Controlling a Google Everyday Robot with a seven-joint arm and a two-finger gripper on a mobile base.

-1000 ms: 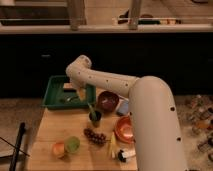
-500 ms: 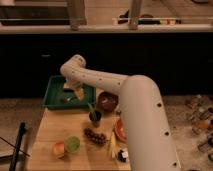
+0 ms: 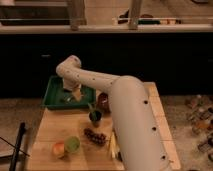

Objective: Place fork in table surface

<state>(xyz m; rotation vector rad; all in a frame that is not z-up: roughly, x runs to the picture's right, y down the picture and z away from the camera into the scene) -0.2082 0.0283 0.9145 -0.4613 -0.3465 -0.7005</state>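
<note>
My gripper (image 3: 74, 93) hangs from the white arm and reaches down into the green tray (image 3: 52, 96) at the table's back left. Something pale yellowish shows at its tip, just above the tray floor. I cannot tell whether that is the fork, and I see no fork anywhere else. The wooden table surface (image 3: 55, 125) spreads in front of the tray.
A maroon bowl (image 3: 103, 101) sits right of the tray, half hidden by my arm. A green utensil in a dark cup (image 3: 94, 116), dark grapes (image 3: 95, 136), an orange fruit (image 3: 59, 149), a green fruit (image 3: 73, 144) and a black-and-white brush (image 3: 114, 148) lie on the table.
My arm has swung left and closer, so the gripper sits further over the tray. The arm now hides the orange bowl on the right.
</note>
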